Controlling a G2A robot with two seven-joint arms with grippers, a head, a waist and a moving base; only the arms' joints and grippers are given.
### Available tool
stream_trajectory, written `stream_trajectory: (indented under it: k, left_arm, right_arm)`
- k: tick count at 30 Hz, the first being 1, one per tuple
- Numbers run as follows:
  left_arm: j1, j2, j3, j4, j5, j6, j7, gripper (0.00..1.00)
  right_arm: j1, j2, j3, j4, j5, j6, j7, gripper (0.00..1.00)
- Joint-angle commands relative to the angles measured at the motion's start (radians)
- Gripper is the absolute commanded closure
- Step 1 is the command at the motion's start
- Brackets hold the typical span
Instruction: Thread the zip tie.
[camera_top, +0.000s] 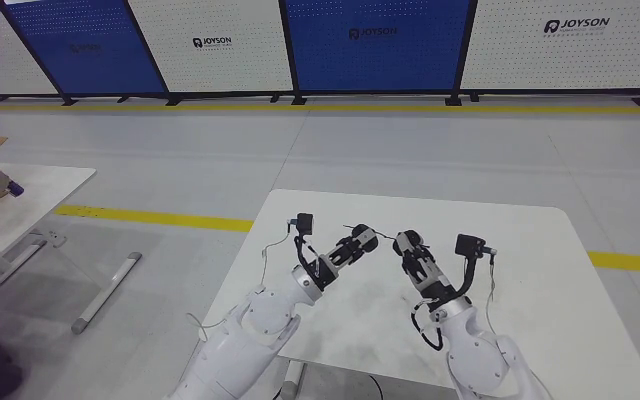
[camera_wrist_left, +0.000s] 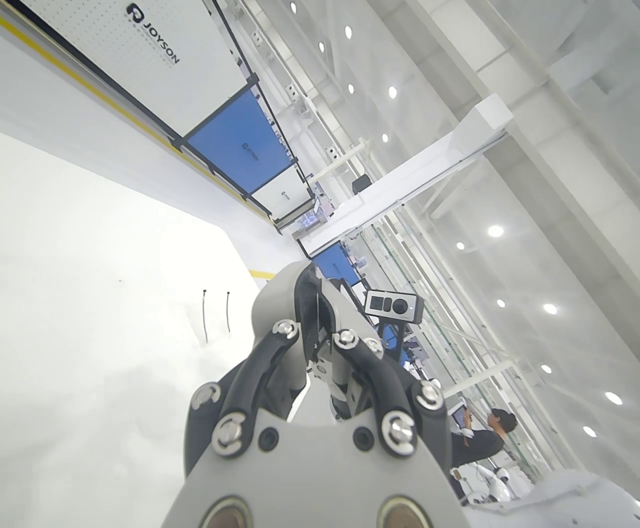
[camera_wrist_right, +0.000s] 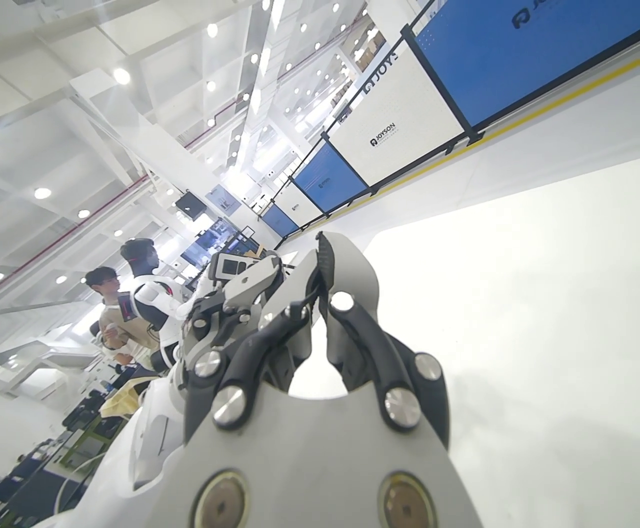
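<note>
Both arms hover over the middle of the white table (camera_top: 520, 230), their tips nearly meeting. My left gripper (camera_top: 367, 238) is shut on a thin black zip tie (camera_top: 385, 234). The strap shows as a dark line (camera_wrist_left: 317, 312) running between the closed fingers (camera_wrist_left: 280, 295). My right gripper (camera_top: 405, 242) faces it from the other side and is shut on the same zip tie, a short black piece (camera_wrist_right: 306, 299) of which curves out between the fingers (camera_wrist_right: 350, 270). In the right wrist view the left gripper (camera_wrist_right: 250, 287) sits just beyond the right fingertips.
From above, the table looks bare apart from my arms and the zip tie. Blue and white partition panels (camera_top: 375, 45) stand behind a yellow floor line. Another table (camera_top: 40, 190) is off to the left.
</note>
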Motion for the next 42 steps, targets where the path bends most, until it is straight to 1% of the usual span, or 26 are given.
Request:
stream_trajectory:
  k: [1,4,5,7,9,12,15,22,24,26,33,35,40,42]
  left_arm:
    - [-0.001,0.000,-0.001,0.001,0.011,0.006,0.007,1.00]
    - [0.002,0.001,0.000,-0.001,0.024,0.010,0.008,1.00]
    - [0.003,0.001,0.001,-0.002,0.026,0.011,0.008,0.97]
    - [0.004,0.001,0.003,-0.002,0.028,0.013,0.008,0.77]
    - [0.004,0.000,0.005,-0.003,0.028,0.013,0.009,0.66]
    - [0.003,0.000,0.007,-0.002,0.028,0.013,0.009,0.63]
    - [0.002,0.000,0.009,0.000,0.031,0.014,0.010,0.62]
    - [-0.001,0.000,0.017,0.003,0.086,0.024,0.025,0.66]
    - [-0.002,-0.001,0.022,0.002,0.103,0.032,0.029,0.68]
    - [-0.004,-0.001,0.027,0.002,0.116,0.037,0.030,0.72]
    - [-0.012,-0.003,0.039,0.004,0.128,0.049,0.038,0.70]
    - [-0.014,-0.004,0.040,0.005,0.126,0.051,0.039,0.73]
    - [-0.017,-0.004,0.039,0.009,0.124,0.056,0.042,0.85]
    - [-0.017,-0.004,0.039,0.009,0.123,0.057,0.042,0.93]
  right_arm:
    - [-0.002,0.000,-0.001,-0.002,-0.004,0.002,-0.002,1.00]
    - [-0.005,0.001,-0.002,-0.002,-0.008,0.004,0.001,1.00]
    - [-0.005,0.001,-0.002,-0.002,-0.008,0.005,0.002,1.00]
    - [-0.005,0.001,-0.003,-0.001,-0.010,0.005,0.004,1.00]
    - [-0.006,0.001,-0.003,-0.001,-0.009,0.005,0.005,1.00]
    - [-0.006,0.001,-0.003,-0.001,-0.011,0.009,0.003,1.00]
    - [-0.007,0.001,-0.004,-0.003,-0.020,0.017,-0.002,1.00]
    - [-0.006,0.000,-0.013,-0.003,-0.035,0.038,-0.018,1.00]
    - [-0.005,-0.001,-0.015,-0.002,-0.040,0.039,-0.022,1.00]
    - [-0.005,-0.001,-0.017,-0.002,-0.046,0.040,-0.025,1.00]
    - [-0.002,-0.002,-0.022,0.001,-0.053,0.041,-0.028,1.00]
    - [-0.001,-0.002,-0.023,0.002,-0.055,0.040,-0.028,1.00]
    - [-0.001,-0.002,-0.027,0.003,-0.064,0.037,-0.030,1.00]
    - [-0.001,-0.002,-0.028,0.003,-0.066,0.036,-0.032,1.00]
